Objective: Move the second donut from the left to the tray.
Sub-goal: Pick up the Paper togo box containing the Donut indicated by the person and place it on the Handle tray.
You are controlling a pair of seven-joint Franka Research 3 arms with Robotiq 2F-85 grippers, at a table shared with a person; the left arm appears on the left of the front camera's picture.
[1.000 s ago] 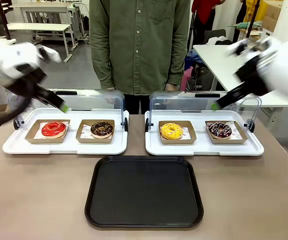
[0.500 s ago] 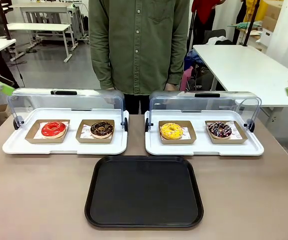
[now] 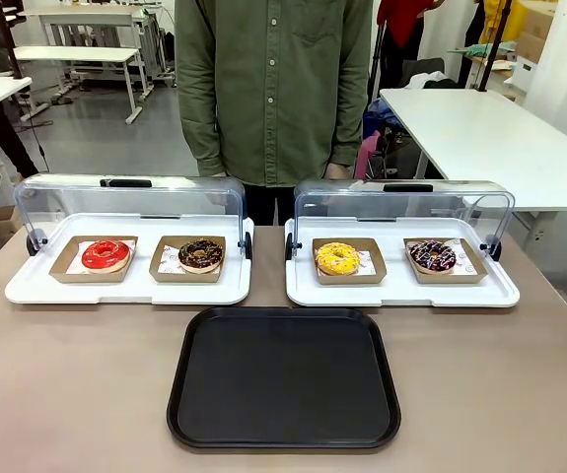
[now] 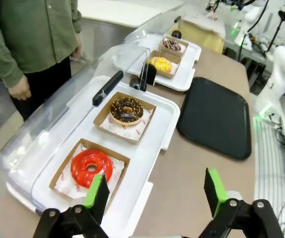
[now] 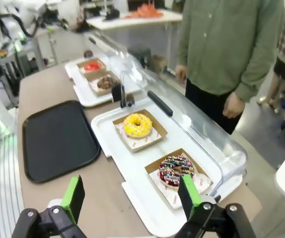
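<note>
Hovering above the left end of the worktop [image 3: 66, 394], my left end effector [image 4: 156, 184] hangs with its two green-padded fingers [image 4: 96, 191] spread wide, gripping nothing. Below and ahead of it sits the second donut from the left [image 4: 127, 109], dark chocolate glaze with tiny yellowish sprinkles, in its square brown cardboard holder [image 4: 105, 117]. The holder rests on the left white display tray [image 4: 158, 106], just beside the red-glazed donut [image 4: 91, 166], which has a holder of its own. The clear dome lid [image 4: 73, 94] of that display tray is swung back toward the person [image 3: 273, 89] in a green shirt standing at the far side. The tray [image 3: 283, 379], black and flat with a raised rim, lies bare on the worktop on my side of the two display trays, centred on the gap between them and touching neither. My right end effector [image 5: 132, 192] hangs above the right end, its fingers likewise wide apart and holding nothing. Beneath it the yellow donut [image 5: 137, 125] and the dark donut with multicoloured sprinkles [image 5: 176, 169] sit in their holders on the right display tray [image 5: 107, 124], whose lid is also swung back.
</note>
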